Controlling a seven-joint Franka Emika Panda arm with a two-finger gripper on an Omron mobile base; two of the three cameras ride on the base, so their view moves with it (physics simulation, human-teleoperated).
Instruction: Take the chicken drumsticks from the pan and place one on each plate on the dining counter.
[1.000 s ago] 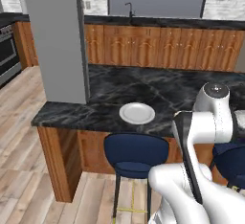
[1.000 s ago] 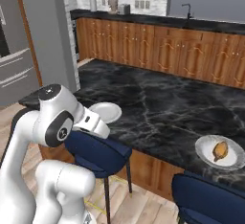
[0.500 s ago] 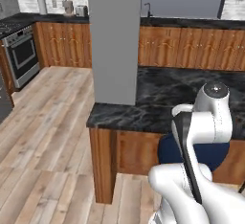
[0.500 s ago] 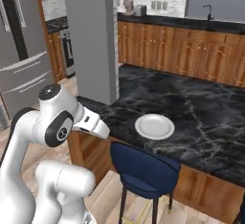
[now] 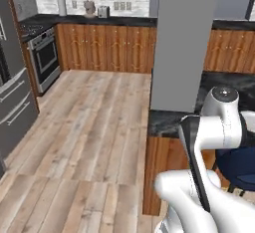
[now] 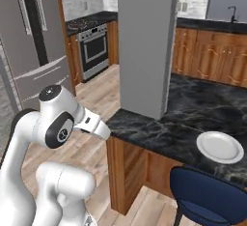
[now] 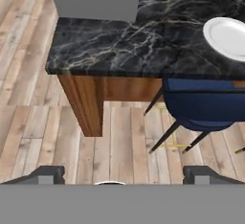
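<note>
A white plate [image 6: 219, 148] lies bare on the dining counter [image 6: 159, 128], near the counter's end. In the hand view the same plate [image 7: 229, 36] sits at the right edge on the black marble top [image 7: 119, 46]. My gripper [image 7: 123, 174] hangs above the wooden floor in front of the counter's end. Its two dark fingertips [image 7: 48, 174] stand wide apart, open, with nothing between them. The pan and the chicken drumsticks are out of view.
A grey pillar [image 5: 182, 43] rises from the counter's end [image 5: 169, 120]. A blue stool [image 7: 206, 106] stands under the plate. Across the wooden floor [image 5: 94, 127] are a steel oven range [image 5: 42, 58] and a fridge [image 6: 34, 41].
The whole picture has swung, so the base has moved: the plate and stool drifted right in both base views, and the range and fridge came into sight. The jaws stayed open.
</note>
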